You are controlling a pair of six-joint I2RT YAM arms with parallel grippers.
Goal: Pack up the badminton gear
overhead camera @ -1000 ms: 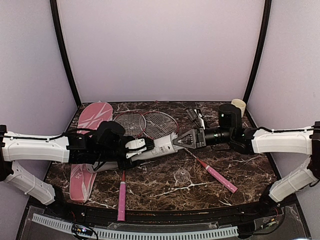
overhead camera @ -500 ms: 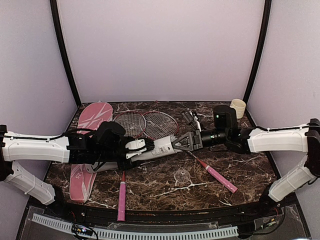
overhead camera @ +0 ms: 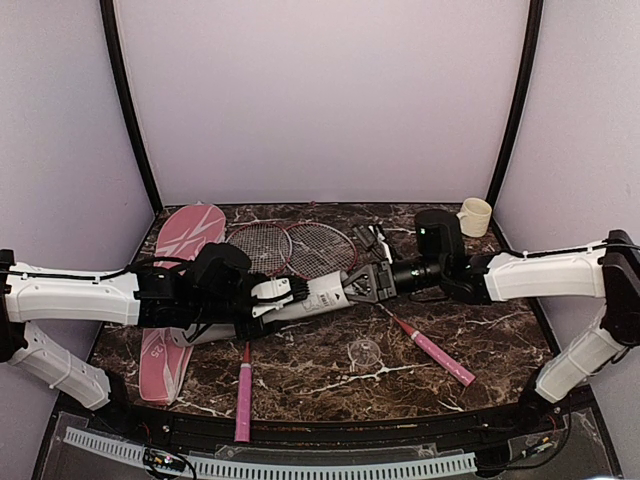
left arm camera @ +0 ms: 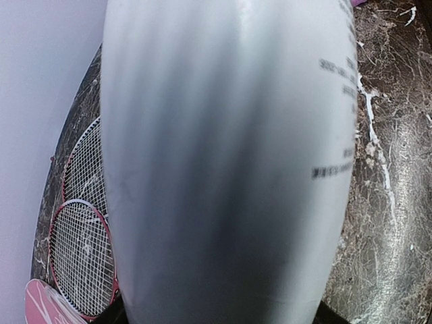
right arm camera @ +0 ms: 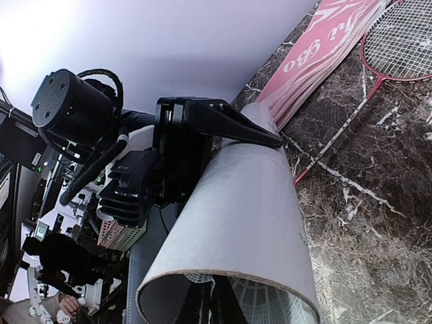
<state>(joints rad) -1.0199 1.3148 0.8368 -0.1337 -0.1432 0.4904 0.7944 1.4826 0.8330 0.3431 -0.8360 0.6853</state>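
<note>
My left gripper (overhead camera: pixel 278 294) is shut on the white tube (overhead camera: pixel 315 293) and holds it level above the table, open end to the right. The tube fills the left wrist view (left arm camera: pixel 223 162). My right gripper (overhead camera: pixel 352 286) is at the tube's mouth. In the right wrist view its fingertips (right arm camera: pixel 210 300) reach inside the tube (right arm camera: pixel 236 216), shut beside a white shuttlecock (right arm camera: pixel 270 304). Two red-rimmed racquets (overhead camera: pixel 262 246) (overhead camera: pixel 320 246) lie behind, their pink handles (overhead camera: pixel 243 395) (overhead camera: pixel 440 358) pointing forward. The pink cover (overhead camera: pixel 183 238) lies at the left. Other shuttlecocks are not visible.
A cream mug (overhead camera: pixel 476 214) stands at the back right corner. A clear round lid (overhead camera: pixel 365 352) lies on the dark marble table (overhead camera: pixel 480 330) near the front middle. Purple walls close in the back and sides.
My right arm has moved left, bringing its fingertips from just outside the tube into its open end. The left arm and tube have stayed still.
</note>
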